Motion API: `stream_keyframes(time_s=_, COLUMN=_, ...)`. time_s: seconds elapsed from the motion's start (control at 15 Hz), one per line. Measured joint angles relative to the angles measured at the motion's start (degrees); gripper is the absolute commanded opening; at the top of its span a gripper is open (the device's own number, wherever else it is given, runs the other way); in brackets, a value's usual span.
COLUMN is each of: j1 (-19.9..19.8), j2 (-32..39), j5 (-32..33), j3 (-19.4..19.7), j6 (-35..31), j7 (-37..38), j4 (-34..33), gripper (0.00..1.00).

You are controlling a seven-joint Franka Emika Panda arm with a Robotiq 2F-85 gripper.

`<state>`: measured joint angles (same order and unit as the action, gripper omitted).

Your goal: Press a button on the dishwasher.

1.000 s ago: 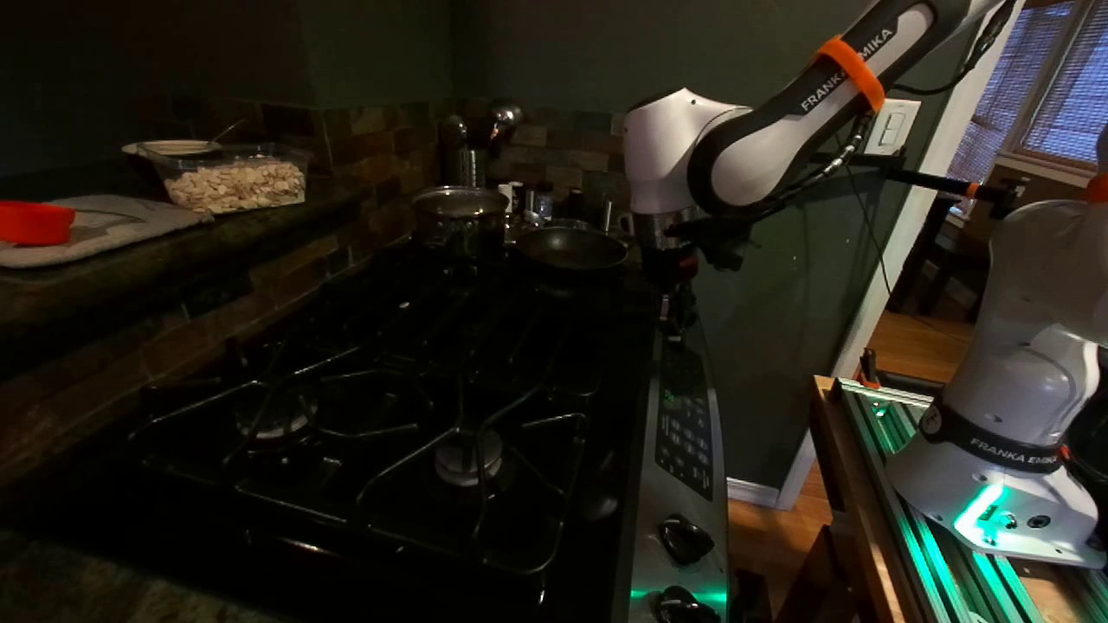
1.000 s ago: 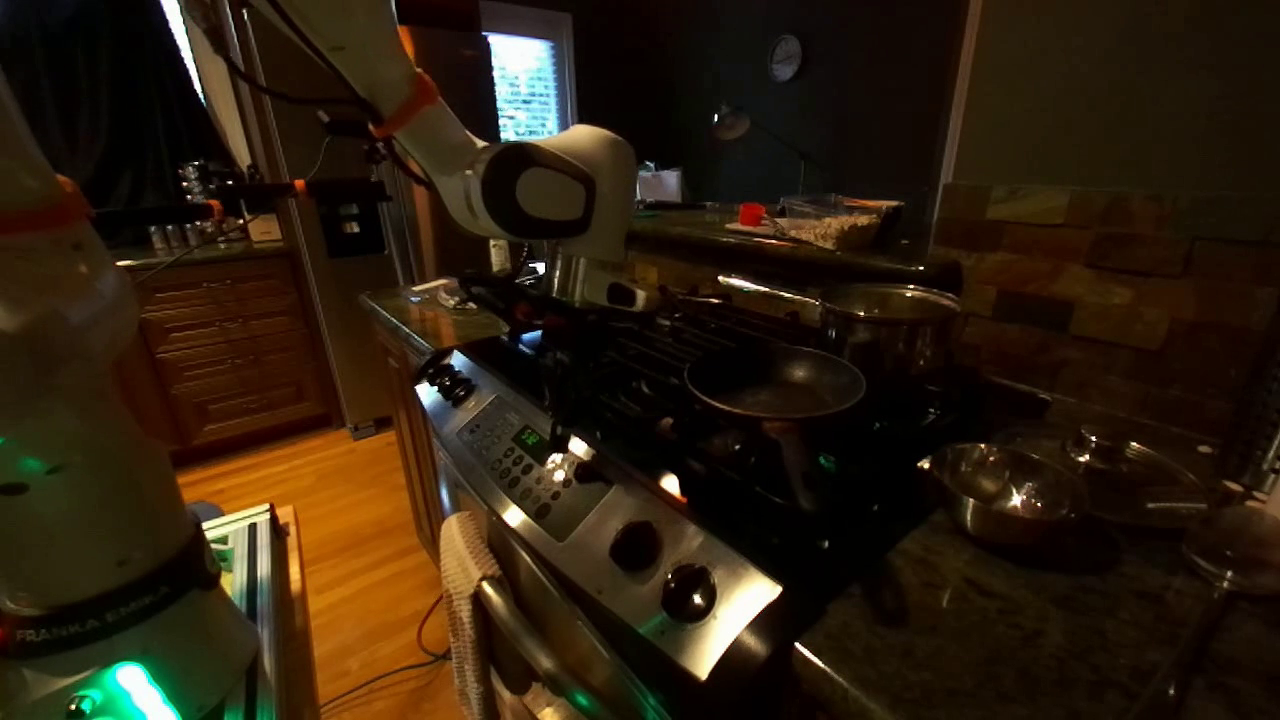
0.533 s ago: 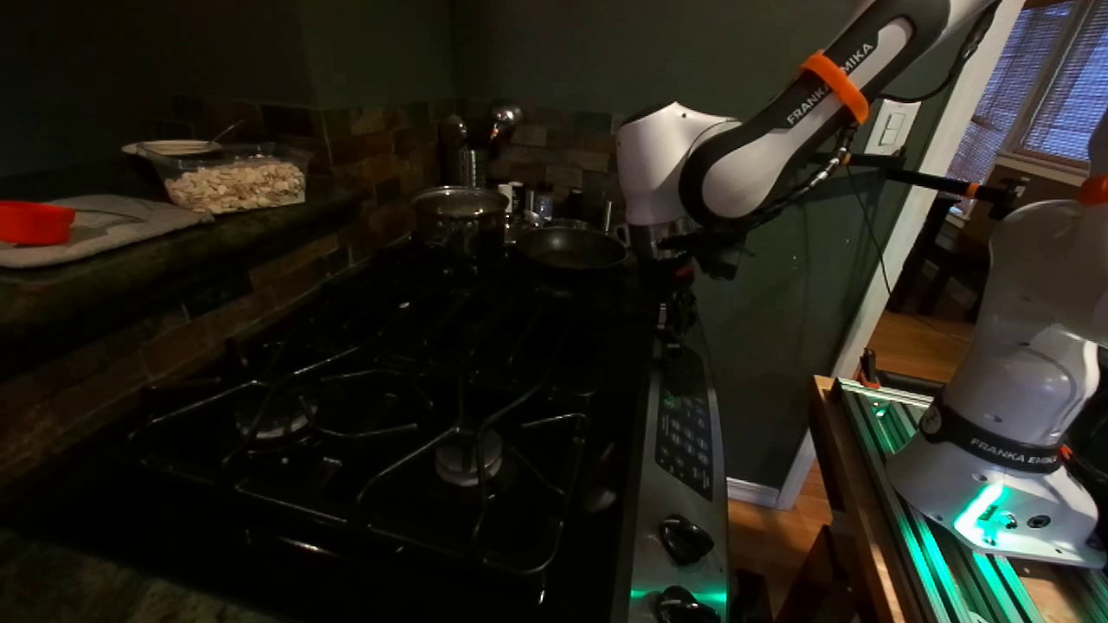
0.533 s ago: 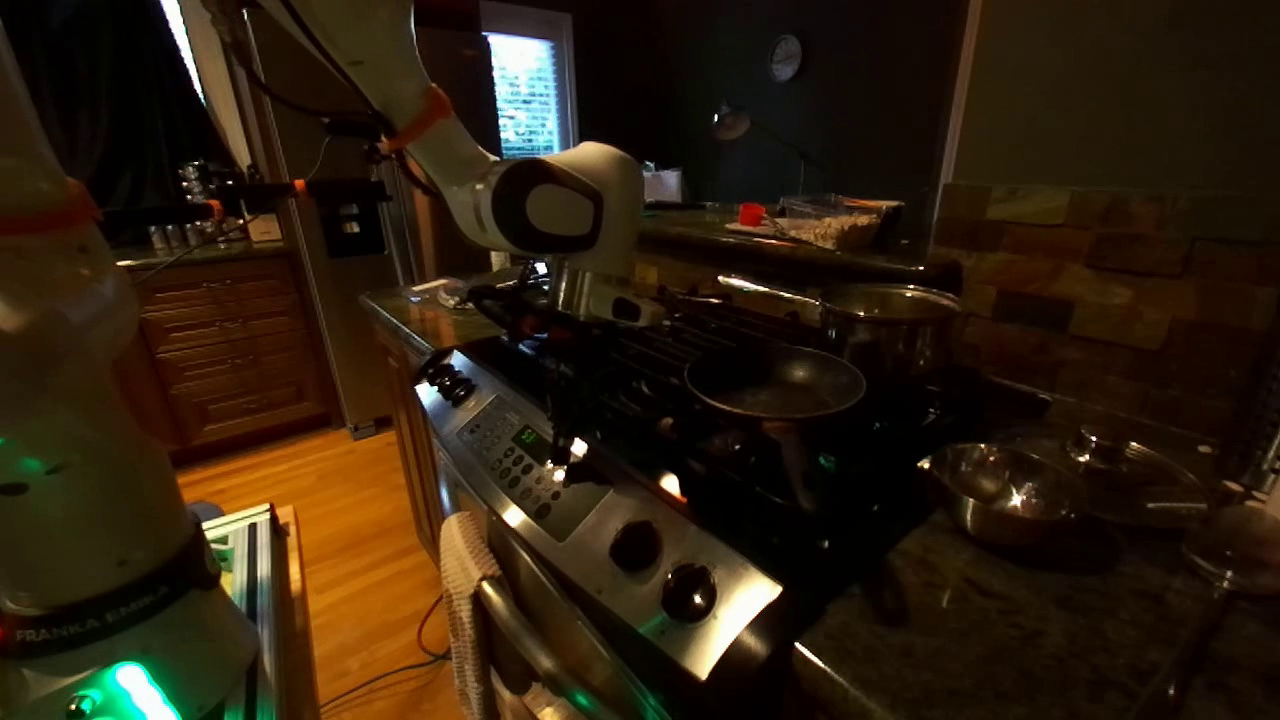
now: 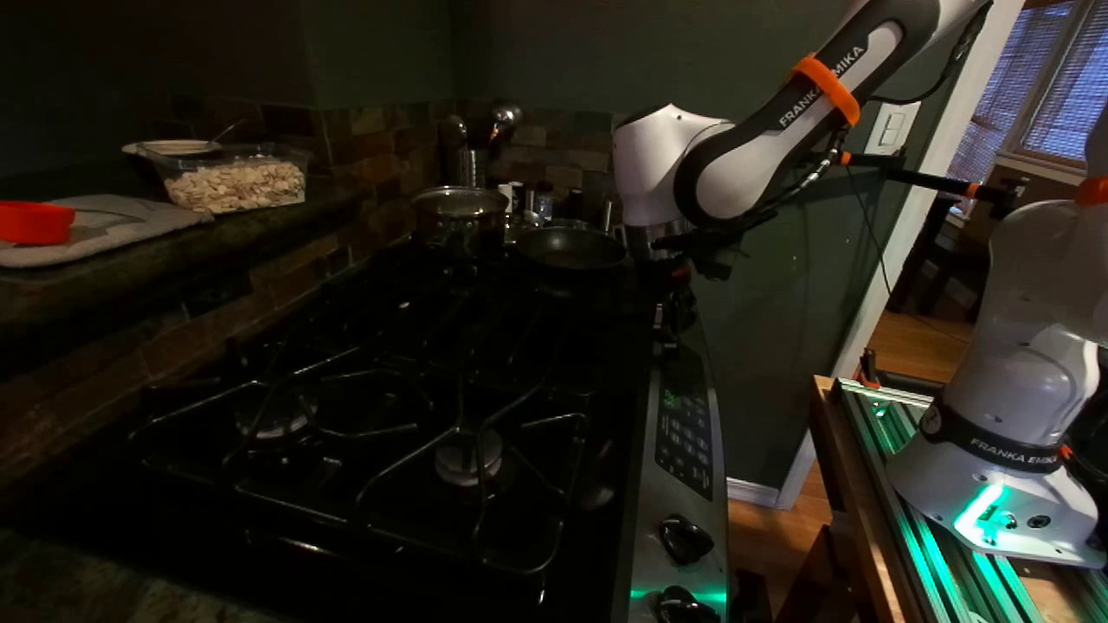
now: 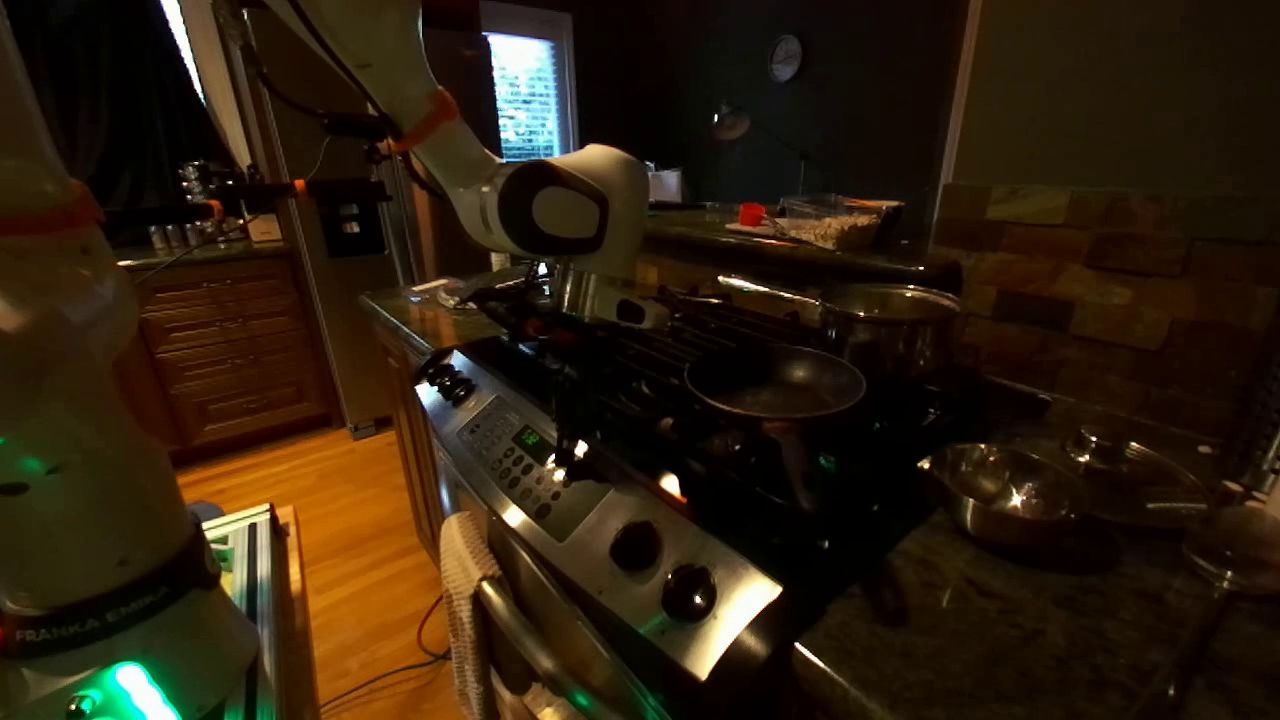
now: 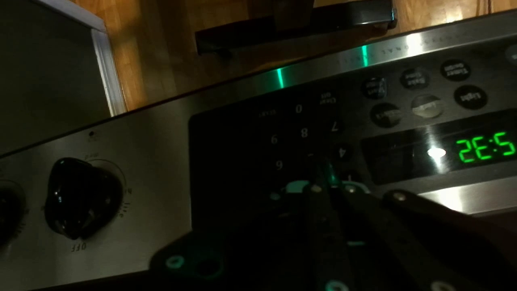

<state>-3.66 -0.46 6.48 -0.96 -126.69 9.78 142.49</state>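
Evidently, leftmost in an exterior view, a red cup (image 5: 36,223) is resting on a mat (image 5: 121,234) and a clear tub (image 5: 235,185) is standing near it, both up on a ledge (image 5: 260,232) beyond the left edge of the black surface (image 5: 208,536), probably for keeping them off the heat. A pot (image 5: 459,221) is sitting by the far edge and a pan (image 5: 571,248) toward the far right corner, likely waiting for cooking. Along the right edge the task's dishwasher (image 6: 592,530), looking more like a stove, is presenting a dark keypad (image 5: 685,433). In the wrist view the fingers (image 7: 319,196) are hanging in front of its number buttons (image 7: 304,132), looking narrow, pressed together and holding nothing, presumably making one slim tip for pushing. Whether they are touching any button is not showing. Knobs (image 5: 686,541) are lining up toward the near right corner, and beyond the right edge the robot's base (image 5: 995,484) is standing, likely for facing the keypad.
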Motion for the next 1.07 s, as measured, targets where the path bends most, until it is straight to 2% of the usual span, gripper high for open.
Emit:
stream_keyframes(time_s=0.73, j1=0.93, j2=0.08, j5=1.86, j3=0.04, j6=0.05, j7=1.67, j4=-0.02, gripper=0.0)
stream_keyframes(time_s=1.07, j1=0.92, j2=-0.06, j5=-0.11, j3=0.69, j6=-0.25, j7=1.66, j4=0.01, gripper=0.0)
